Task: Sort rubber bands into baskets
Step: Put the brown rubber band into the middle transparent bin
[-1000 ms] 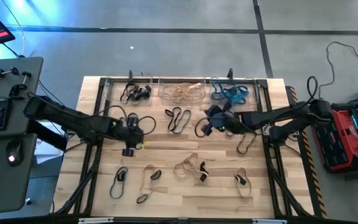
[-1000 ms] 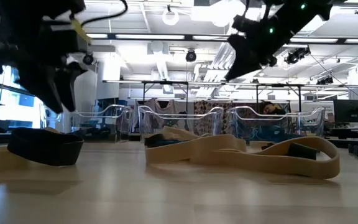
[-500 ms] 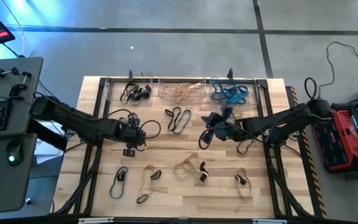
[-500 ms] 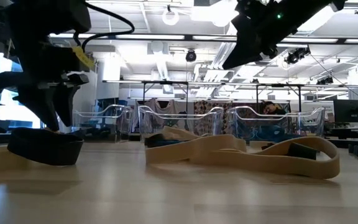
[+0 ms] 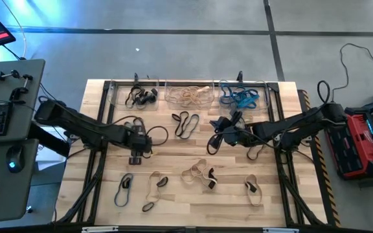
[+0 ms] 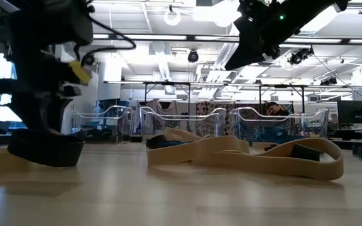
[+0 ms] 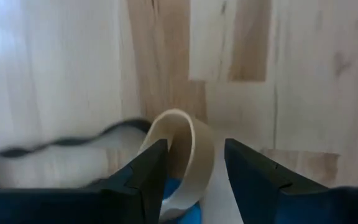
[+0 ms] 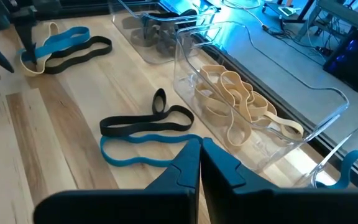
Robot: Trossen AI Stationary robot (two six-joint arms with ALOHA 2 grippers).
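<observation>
Picking in hand: left gripper (image 7: 191, 171) low over the left half of the table (image 5: 173, 207), fingers open and straddling a tan band (image 7: 182, 149) that stands up between them; a blue scrap shows just under it. Judged step: closing on this tan loop. Next move calls for a firm pinch on the thin strip, a lift clear of the black band (image 7: 67, 142) beside it, then carriage to the far middle basket.

Right gripper (image 8: 199, 163): fingers shut, empty as far as can be seen, hovering mid-table right of centre, above a black and a blue loop (image 8: 145, 152) lying side by side.

Containers, far edge, three clear baskets in a row:
- left basket (image 5: 115, 100): black bands.
- middle basket (image 5: 171, 100): tan bands.
- right basket (image 5: 264, 100): blue bands, a dark one apparently among them.

Loose stock: black loops (image 5: 185, 123) mid-table; mixed tan and black bands (image 5: 199, 175) along the near side, unsorted.
</observation>
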